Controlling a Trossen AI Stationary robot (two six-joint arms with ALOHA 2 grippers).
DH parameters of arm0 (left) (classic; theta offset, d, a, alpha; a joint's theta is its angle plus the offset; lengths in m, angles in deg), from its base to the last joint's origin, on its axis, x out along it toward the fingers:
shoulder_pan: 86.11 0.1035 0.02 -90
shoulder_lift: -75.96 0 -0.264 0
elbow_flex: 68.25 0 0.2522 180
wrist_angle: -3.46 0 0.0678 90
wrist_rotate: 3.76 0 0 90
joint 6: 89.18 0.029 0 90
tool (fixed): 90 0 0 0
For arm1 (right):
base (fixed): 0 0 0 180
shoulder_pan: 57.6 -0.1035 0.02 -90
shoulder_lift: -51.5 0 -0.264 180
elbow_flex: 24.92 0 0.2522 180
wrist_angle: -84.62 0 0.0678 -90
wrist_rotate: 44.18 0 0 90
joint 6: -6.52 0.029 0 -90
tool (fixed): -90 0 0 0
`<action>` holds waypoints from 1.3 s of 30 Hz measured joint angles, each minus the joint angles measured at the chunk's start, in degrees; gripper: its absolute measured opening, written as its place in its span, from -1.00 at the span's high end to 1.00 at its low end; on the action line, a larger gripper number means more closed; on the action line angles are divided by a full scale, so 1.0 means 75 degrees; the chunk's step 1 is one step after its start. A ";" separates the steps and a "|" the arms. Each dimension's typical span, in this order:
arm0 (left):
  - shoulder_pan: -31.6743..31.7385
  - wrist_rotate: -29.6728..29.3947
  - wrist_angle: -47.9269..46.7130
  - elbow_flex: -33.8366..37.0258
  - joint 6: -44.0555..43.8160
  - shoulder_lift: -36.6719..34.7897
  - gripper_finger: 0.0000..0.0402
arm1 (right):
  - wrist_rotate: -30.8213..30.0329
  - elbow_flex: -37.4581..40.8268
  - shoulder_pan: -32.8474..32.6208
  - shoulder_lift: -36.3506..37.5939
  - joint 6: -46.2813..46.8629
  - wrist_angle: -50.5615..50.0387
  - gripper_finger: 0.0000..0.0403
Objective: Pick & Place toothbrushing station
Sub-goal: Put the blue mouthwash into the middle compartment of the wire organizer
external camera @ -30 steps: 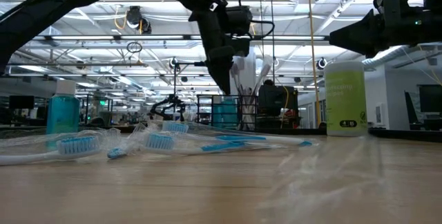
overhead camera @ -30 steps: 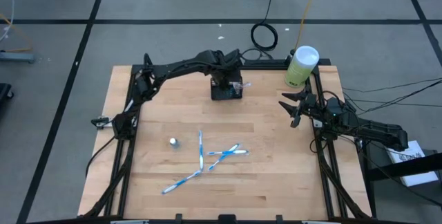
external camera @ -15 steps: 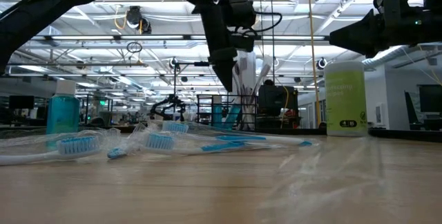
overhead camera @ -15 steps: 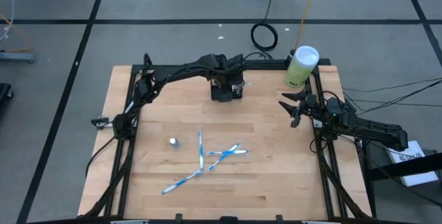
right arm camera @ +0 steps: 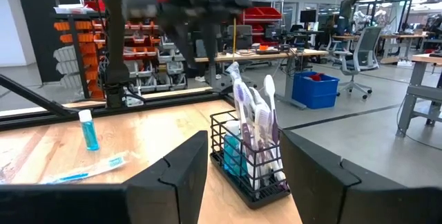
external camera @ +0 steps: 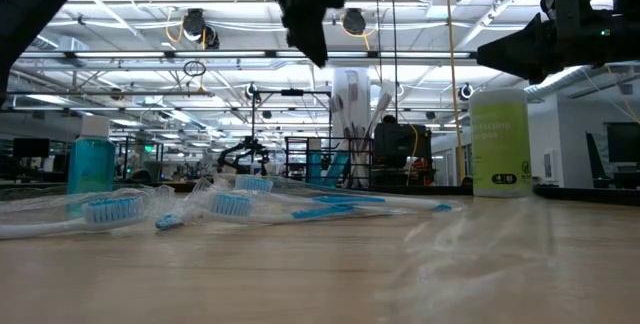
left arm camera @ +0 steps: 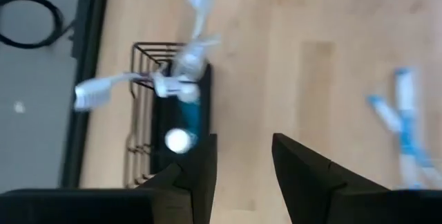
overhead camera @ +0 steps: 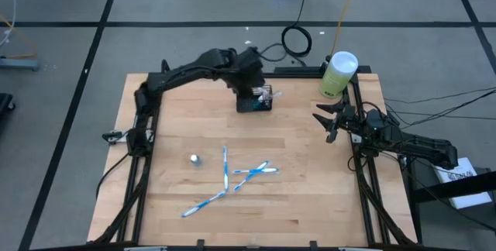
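High view, change: the left gripper [overhead camera: 256, 88] has drawn back from the toothbrushing station [overhead camera: 256, 101], its arm folded higher than half a second ago, and now hangs just above the basket's far side.
High view, task thing: the basket stands near the far edge of the desk [overhead camera: 310, 189], about midway along it, with brushes sticking out.
High view, room: the middle of the desk is bare wood; loose toothbrushes [overhead camera: 232, 177] and a small blue bottle are toward the near side, and a green bottle [overhead camera: 338, 74] sits at the far right corner.
High view, right arm: the right gripper [overhead camera: 332, 119] waits by the right edge, fingers spread.
Low view, change: the left gripper [external camera: 312, 34] is up clear of the basket [external camera: 340, 169], which rests on the desk, so it looks set down or not yet picked.
Left wrist view: the fingers [left arm camera: 197, 172] are parted and hold nothing; the basket [left arm camera: 166, 131] lies below, near the desk's edge.
Right wrist view: the basket [right arm camera: 248, 155] stands upright close to the desk's edge, a blue bottle [right arm camera: 88, 130] well apart from it.
Meaning: probably a release; a fresh grasp needs care at that edge.
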 joint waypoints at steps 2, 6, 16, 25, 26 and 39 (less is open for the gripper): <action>-0.0117 0.0149 -0.0013 0.0235 -0.0324 -0.0371 0.27 | -0.0003 0.0000 0.0000 0.0003 0.0000 0.0003 0.15; -0.0574 -0.0242 -0.0082 0.1043 -0.1104 -0.1208 0.27 | -0.0002 0.0000 0.0000 0.0002 0.0000 0.0003 0.15; -0.2659 -0.2475 -0.0091 0.4111 -0.6308 -0.3505 0.27 | -0.0002 0.0000 0.0000 0.0002 0.0000 0.0000 0.15; -0.4406 -0.2042 -0.0179 0.6129 -1.0214 -0.4002 0.27 | 0.0000 0.0000 -0.0001 0.0000 0.0000 0.0000 0.15; -0.4526 -0.2036 -0.0175 0.6273 -1.0239 -0.4002 0.27 | 0.0000 0.0000 -0.0002 0.0000 0.0000 0.0000 0.15; -0.4843 -0.1718 -0.0239 0.7432 -0.9588 -0.3997 0.27 | 0.0000 0.0000 0.0000 0.0000 0.0000 0.0000 0.15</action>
